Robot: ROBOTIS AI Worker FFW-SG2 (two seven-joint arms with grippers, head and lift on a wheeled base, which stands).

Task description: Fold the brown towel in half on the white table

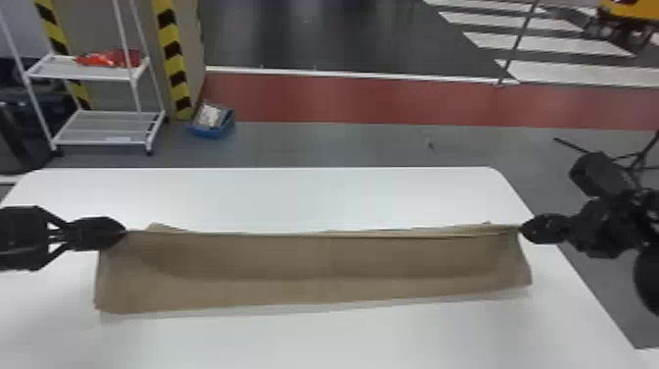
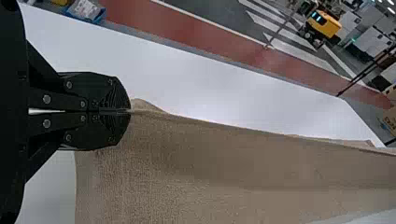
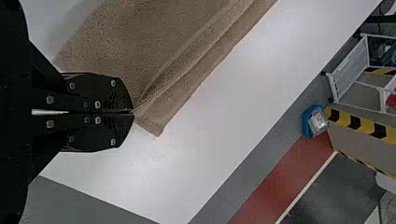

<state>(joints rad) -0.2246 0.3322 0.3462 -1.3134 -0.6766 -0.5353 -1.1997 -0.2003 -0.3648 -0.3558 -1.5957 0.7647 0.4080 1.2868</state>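
Both ends of one towel (image 1: pixel 314 265) edge, pinched above the table (image 1: pixel 314 196).
The left gripper (image 1: pixel 124 232) and right gripper (image 1: pixel 521 229) clamp it, fingers together; brown cloth spans between them, slanting toward the near side, slivers peeking beyond the held edge.

I can read no words or numbers here. The marks on the pale packet (image 2: pixel 85 9) in the blue bin (image 2: pixel 99 18), far left, and on the brown box (image 2: pixel 391 114), far right, are too blurred for me.
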